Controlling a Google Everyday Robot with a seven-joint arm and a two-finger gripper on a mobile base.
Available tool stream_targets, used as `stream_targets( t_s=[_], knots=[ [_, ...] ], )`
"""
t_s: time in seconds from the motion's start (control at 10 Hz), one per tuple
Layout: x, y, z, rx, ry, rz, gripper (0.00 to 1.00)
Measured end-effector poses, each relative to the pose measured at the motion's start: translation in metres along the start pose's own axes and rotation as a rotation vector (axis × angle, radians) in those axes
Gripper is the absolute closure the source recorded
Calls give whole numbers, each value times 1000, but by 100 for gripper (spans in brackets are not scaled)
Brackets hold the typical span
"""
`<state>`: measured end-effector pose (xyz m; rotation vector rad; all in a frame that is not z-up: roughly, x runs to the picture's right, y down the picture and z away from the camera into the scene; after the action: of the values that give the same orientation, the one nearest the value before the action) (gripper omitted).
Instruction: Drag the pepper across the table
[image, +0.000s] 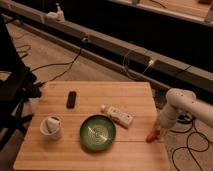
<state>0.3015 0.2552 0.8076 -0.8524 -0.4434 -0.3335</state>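
Observation:
The pepper (150, 136) is a small red-orange chili shape lying at the right edge of the light wooden table (70, 152), near its front right corner. My gripper (156, 130) hangs at the end of the white arm (175, 102), which reaches in from the right. It is down at the table's right edge, right against the upper end of the pepper.
A green plate (97, 132) sits at the front middle. A white power strip (120, 116) lies beside it, with a small white ball (103, 107) at its left end. A black remote (71, 99) and a white cup (51, 126) are on the left. Cables run across the floor.

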Motion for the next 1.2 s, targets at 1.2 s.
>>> stream_targets(
  t_s=[1.2],
  knots=[
    [-10,-87,4,13,44,-158,100]
  ],
)
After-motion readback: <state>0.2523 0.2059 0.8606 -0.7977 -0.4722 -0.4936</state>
